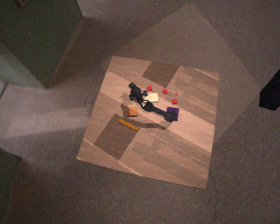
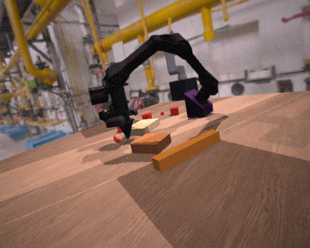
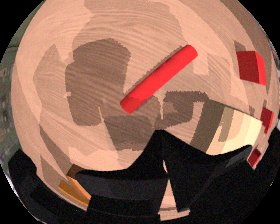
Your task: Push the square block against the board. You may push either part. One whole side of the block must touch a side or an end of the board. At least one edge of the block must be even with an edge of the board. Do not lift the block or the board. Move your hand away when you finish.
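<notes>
Currently, a flat orange-brown square block lies on the wood-patterned surface, near a long, narrow orange board. A strip of the surface shows between them; no side of the block touches the board. The black hand points downward on the block's far side from the board, its fingers pressed together with nothing pinched between them. It stands apart from the block.

Near the fingertips, a red cylinder lies on its side. A pale cream block rests beside the hand, apart from the orange-brown block. Farther along are small red cubes, one near the purple base of the black arm.
</notes>
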`<state>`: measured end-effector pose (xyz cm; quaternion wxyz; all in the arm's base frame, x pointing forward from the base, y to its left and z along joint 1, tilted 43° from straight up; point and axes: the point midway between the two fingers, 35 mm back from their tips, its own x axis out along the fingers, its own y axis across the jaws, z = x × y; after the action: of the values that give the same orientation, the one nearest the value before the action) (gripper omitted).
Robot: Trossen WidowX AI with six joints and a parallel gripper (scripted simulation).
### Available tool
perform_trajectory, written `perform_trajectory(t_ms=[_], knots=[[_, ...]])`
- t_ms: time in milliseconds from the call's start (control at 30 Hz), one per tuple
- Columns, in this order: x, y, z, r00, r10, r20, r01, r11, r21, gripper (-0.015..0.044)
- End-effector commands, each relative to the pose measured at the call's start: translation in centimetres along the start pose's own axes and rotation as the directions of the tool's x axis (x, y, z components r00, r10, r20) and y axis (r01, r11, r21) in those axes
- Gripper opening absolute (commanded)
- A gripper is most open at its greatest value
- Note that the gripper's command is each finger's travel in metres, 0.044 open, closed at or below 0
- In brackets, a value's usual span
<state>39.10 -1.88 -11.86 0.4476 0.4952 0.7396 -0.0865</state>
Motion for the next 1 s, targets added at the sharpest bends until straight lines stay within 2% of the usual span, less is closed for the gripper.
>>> perform_trajectory(t_ms=[0,600,967], knots=[[0.2,-0.1,0.5,1.000,-0.005,-0.004,0.005,1.000,-0.001,0.0000],[0.1,0.0,2.4,1.000,-0.004,-0.002,0.004,1.000,-0.002,0.0000],[0.1,0.2,1.2,1.000,-0.004,-0.003,0.004,1.000,-0.002,0.0000]])
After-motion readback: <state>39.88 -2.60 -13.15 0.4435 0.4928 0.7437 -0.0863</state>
